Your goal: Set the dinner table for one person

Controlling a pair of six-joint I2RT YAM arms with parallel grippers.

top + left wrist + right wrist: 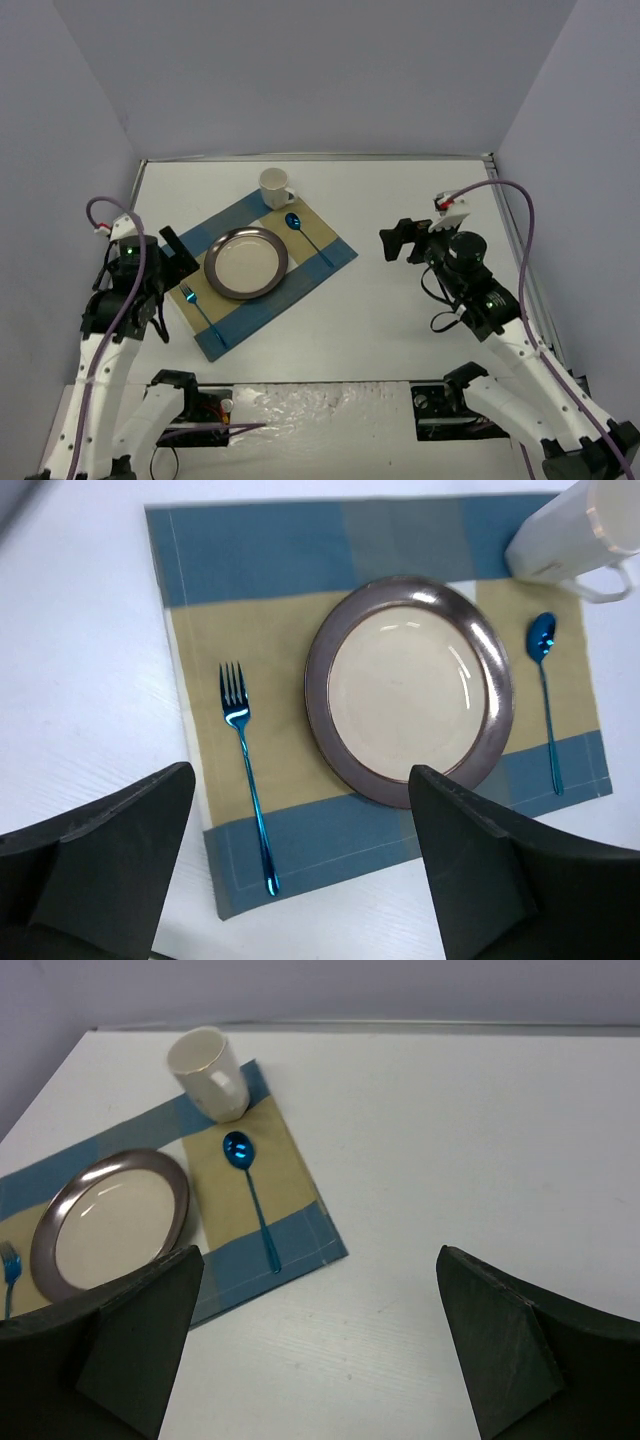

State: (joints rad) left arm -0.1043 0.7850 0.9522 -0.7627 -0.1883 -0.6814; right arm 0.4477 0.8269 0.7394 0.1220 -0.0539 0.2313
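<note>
On the white dinner table a blue-and-tan placemat lies at an angle. On it are a metal-rimmed plate, a blue fork to the plate's left and a blue spoon to its right. A white cup stands at the mat's far corner. My left gripper hangs open above the mat's left edge, clear of the fork and empty. My right gripper is open and empty over bare table right of the mat; its view shows the spoon and cup.
Grey walls close in the table on three sides, and a thin metal rim runs along its far edge. Purple cables loop off both arms. The arm bases and black brackets sit at the near edge.
</note>
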